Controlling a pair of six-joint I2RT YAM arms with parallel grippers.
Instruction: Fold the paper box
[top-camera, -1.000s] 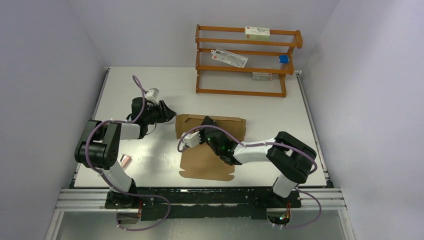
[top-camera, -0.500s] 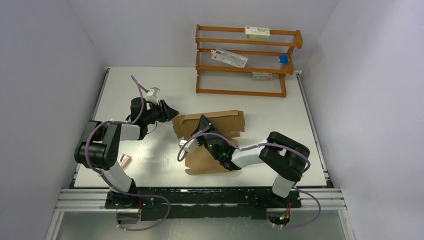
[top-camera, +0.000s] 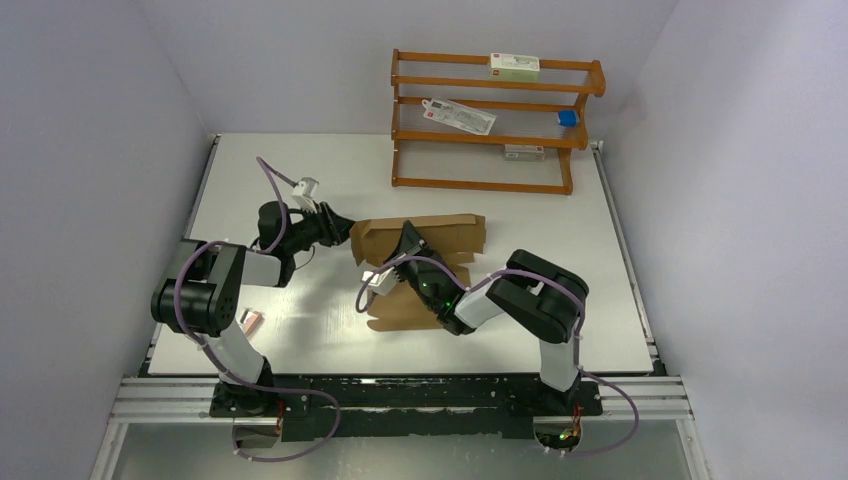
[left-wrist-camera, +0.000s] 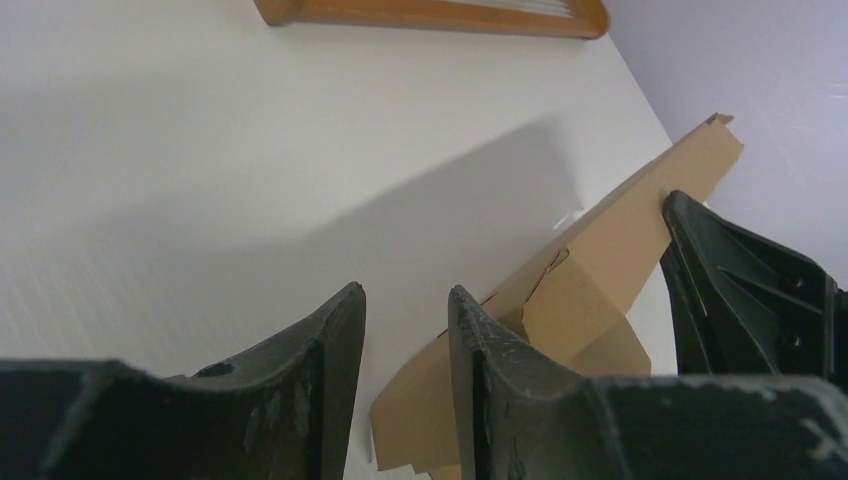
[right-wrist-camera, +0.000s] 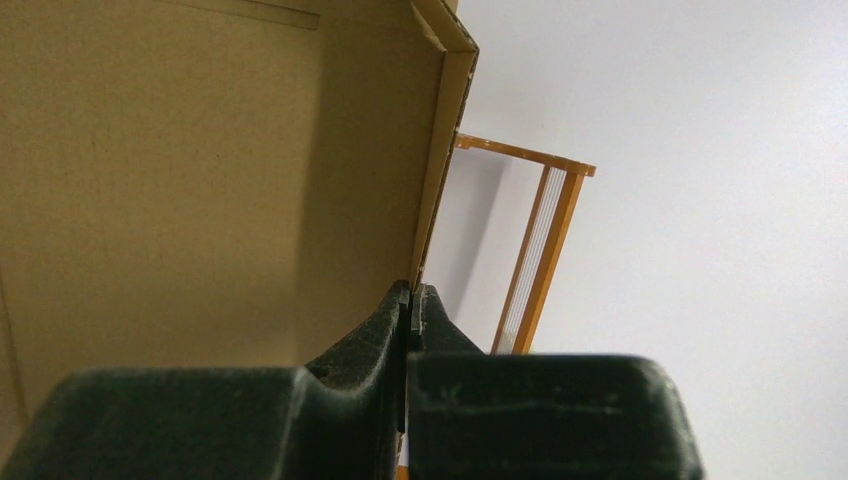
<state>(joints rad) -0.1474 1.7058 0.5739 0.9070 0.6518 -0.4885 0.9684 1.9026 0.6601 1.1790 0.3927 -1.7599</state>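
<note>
The paper box (top-camera: 445, 238) is a brown cardboard sheet partly folded, its far panel tilted up off the table and its near part (top-camera: 400, 308) still low. My right gripper (top-camera: 409, 240) is shut on the box's raised panel; in the right wrist view the jaws (right-wrist-camera: 411, 288) pinch the edge of the cardboard (right-wrist-camera: 200, 180). At the box's left end, my left gripper (top-camera: 346, 228) is open. In its wrist view cardboard shows in the gap (left-wrist-camera: 405, 292), and the box's corner (left-wrist-camera: 590, 270) lies just right of the right finger. The right gripper's black body (left-wrist-camera: 745, 290) shows in front of the cardboard.
A wooden rack (top-camera: 490, 120) with small white cartons and a blue item stands at the back of the table. A tiny pink item (top-camera: 251, 321) lies by the left arm's base. Grey walls close in both sides.
The right arm has drawn the box back a little, raising its panel, so less cardboard lies flat near the front. The left gripper has edged toward the box's left end.
</note>
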